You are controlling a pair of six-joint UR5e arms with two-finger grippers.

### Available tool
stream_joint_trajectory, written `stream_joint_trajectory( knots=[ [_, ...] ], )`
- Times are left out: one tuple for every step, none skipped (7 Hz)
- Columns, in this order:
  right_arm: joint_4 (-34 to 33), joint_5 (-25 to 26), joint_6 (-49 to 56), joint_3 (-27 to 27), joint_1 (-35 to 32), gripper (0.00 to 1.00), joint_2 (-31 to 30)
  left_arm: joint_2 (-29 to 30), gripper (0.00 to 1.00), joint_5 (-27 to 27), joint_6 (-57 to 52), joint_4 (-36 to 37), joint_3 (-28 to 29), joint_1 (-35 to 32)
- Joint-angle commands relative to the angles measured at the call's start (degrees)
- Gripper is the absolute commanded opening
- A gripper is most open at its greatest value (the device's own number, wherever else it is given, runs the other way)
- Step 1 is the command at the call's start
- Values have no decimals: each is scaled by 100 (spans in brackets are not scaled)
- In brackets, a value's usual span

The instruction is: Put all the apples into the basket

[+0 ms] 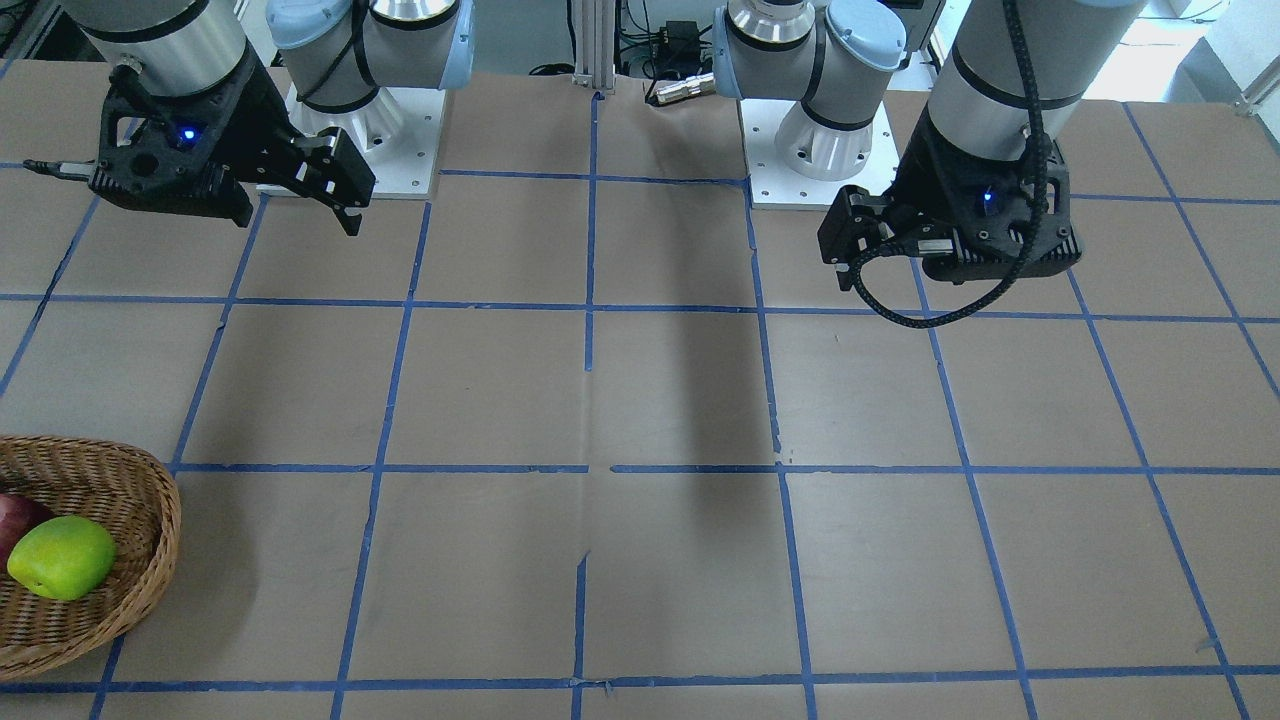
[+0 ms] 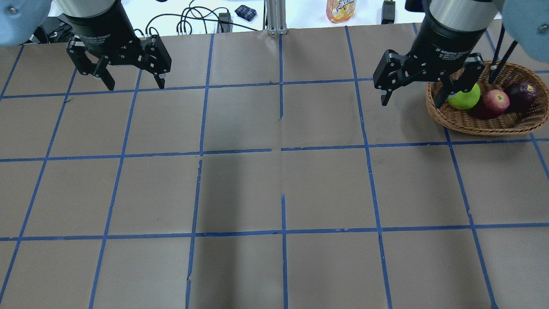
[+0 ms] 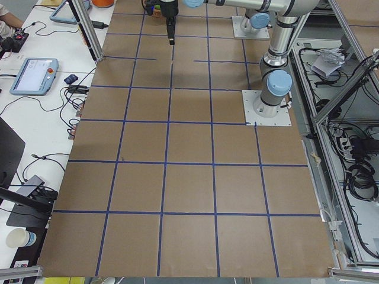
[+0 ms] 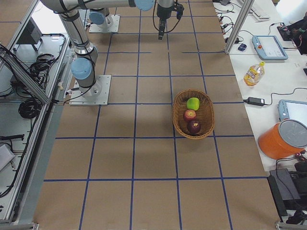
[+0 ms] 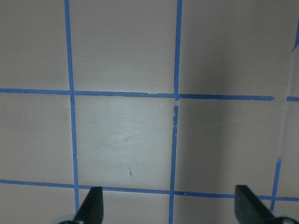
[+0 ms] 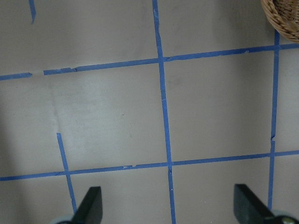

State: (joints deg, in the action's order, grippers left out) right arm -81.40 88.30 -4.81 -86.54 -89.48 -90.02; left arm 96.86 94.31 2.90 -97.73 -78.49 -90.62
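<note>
Wicker, light brown and woven: basket (image 2: pixel 484 128) on the robot's right side of the paper-covered table (image 2: pixel 240 193), toward the far edge. Inside it, all three apples in a row. Yellow-green apple (image 2: pixel 468 98) nearest the table's middle, red apple (image 2: pixel 496 101) close beside it, maroon apple (image 2: pixel 521 92) at the outer end. In the front-facing view, only the green one whole, with a dark sliver next to it at the frame's edge, probably the red. Right gripper (image 2: pixel 411 102) hanging above the table well away from the basket's inner rim, jaws spread wide, nothing between them, one finger overlapping the green apple in the overhead view. Left gripper (image 2: pixel 136 84) well apart on the other side, likewise spread and empty, above bare paper and blue tape lines (image 2: pixel 326 147).
</note>
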Motion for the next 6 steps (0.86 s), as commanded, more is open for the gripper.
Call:
stream_joint_trajectory(
  knots=[
    [10, 38, -11, -3, 19, 100, -6, -9, 100, 0, 0, 0, 0, 9],
    [28, 46, -2, -12, 19, 100, -76, -9, 100, 0, 0, 0, 0, 9],
    [158, 38, -2, -73, 45, 100, -111, -9, 100, 0, 0, 0, 0, 9],
    [151, 38, 15, -204, 80, 100, -225, 0, 100, 0, 0, 0, 0, 0],
    [72, 46, 33, -258, 141, 100, -252, 0, 100, -9, 0, 0, 0, 0],
    [124, 64, 42, -258, 150, 100, -261, -9, 100, -9, 0, 0, 0, 9]
  ],
)
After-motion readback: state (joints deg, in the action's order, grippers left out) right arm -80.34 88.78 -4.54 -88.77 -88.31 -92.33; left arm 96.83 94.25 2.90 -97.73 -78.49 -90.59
